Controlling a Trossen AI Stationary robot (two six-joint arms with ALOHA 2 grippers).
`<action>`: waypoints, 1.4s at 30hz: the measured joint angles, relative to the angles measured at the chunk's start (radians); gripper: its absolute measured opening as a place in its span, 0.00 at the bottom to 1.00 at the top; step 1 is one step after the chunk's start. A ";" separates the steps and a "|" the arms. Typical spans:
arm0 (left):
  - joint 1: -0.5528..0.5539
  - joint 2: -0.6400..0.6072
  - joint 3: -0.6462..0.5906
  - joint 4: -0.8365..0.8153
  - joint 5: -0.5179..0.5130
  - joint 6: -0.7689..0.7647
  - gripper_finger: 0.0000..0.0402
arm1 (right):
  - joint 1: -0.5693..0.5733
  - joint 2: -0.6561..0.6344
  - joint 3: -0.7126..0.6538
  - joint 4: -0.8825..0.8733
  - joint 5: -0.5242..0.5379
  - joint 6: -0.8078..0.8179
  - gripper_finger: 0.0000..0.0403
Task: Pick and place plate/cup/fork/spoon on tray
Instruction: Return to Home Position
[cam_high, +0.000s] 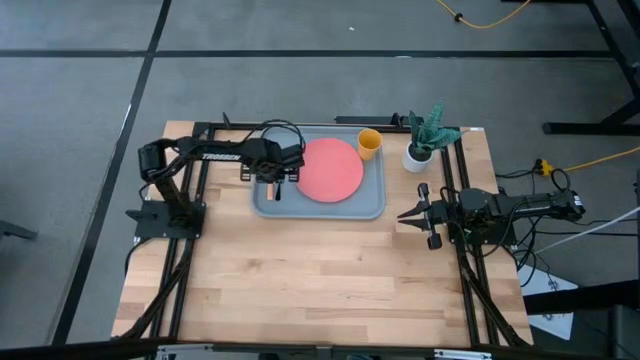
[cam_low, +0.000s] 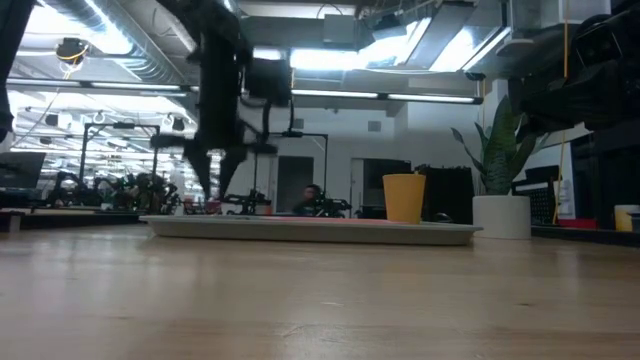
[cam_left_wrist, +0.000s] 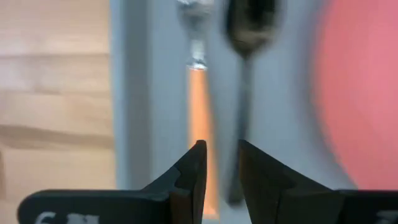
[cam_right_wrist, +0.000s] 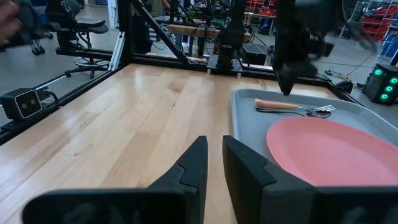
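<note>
The light blue-grey tray (cam_high: 372, 208) lies at the table's far middle. On it lie the coral-pink plate (cam_high: 330, 168), the yellow-orange cup (cam_high: 368, 142) upright in its far right corner, and side by side on its left part the orange-handled fork (cam_left_wrist: 198, 93) and the dark spoon (cam_left_wrist: 249, 37). My left gripper (cam_high: 277, 185) hangs a little above the fork and spoon handles, fingers pointing down and slightly open, holding nothing. My right gripper (cam_high: 403, 214) is held slightly open and empty above the table's right side.
A white pot with a green plant (cam_high: 418, 155) stands just right of the tray at the far right corner. Black frame rails run along the table's left, right and far edges. Bare wooden tabletop (cam_high: 320, 280) lies in front of the tray.
</note>
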 joint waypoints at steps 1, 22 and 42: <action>-0.013 -0.016 0.010 -0.001 0.013 -0.009 0.21 | 0.000 0.000 0.000 0.000 0.000 0.000 0.14; -0.637 -0.430 -0.029 -0.060 -0.305 0.395 0.21 | 0.000 0.000 0.000 0.000 0.000 0.000 0.14; -0.767 -1.051 -0.947 1.005 -0.305 0.784 0.21 | 0.000 0.002 0.000 0.000 0.000 0.000 0.14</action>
